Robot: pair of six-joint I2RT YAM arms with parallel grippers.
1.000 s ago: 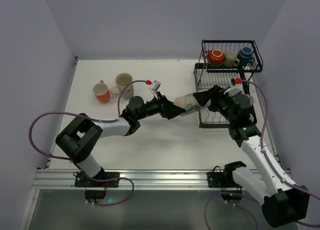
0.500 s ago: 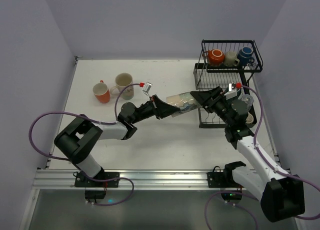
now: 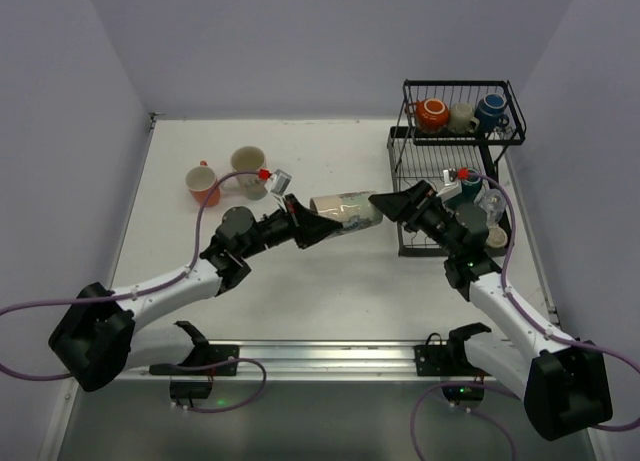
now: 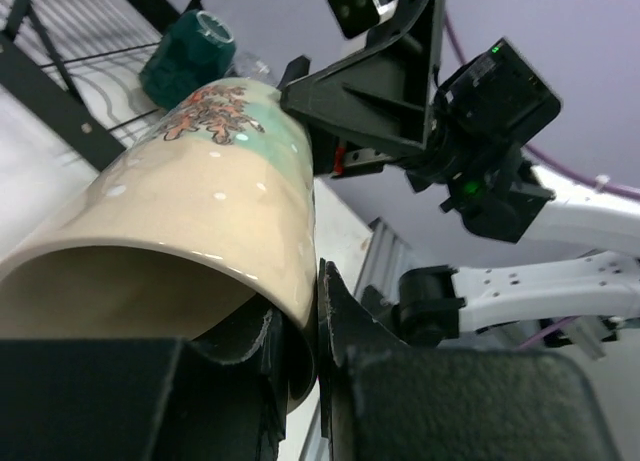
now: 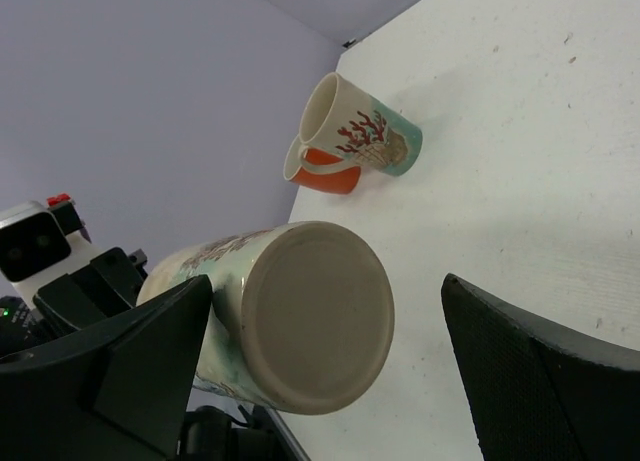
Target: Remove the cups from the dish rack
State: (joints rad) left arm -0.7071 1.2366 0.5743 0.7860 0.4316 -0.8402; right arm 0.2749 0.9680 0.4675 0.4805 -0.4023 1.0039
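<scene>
A cream patterned cup (image 3: 345, 209) hangs on its side in the air between the two arms. My left gripper (image 3: 305, 226) is shut on its rim (image 4: 300, 281), one finger inside and one outside. My right gripper (image 3: 385, 203) stands open, its fingers (image 5: 150, 361) apart from the cup's flat base (image 5: 315, 316) on either side. The black wire dish rack (image 3: 455, 82) holds an orange cup (image 3: 432, 113), a cream cup (image 3: 462, 116) and a blue cup (image 3: 490, 109) in its upper basket. A teal cup (image 3: 468, 188) sits in the lower tray.
An orange-red cup (image 3: 203, 186) and a cream patterned cup (image 3: 248, 169) stand on the table at the far left, seen together in the right wrist view (image 5: 345, 146). A small beige cup (image 3: 495, 236) lies in the rack's near corner.
My left gripper has shut on the cup's rim and moved it a little leftward. My right gripper has opened and let go of the cup's base.
</scene>
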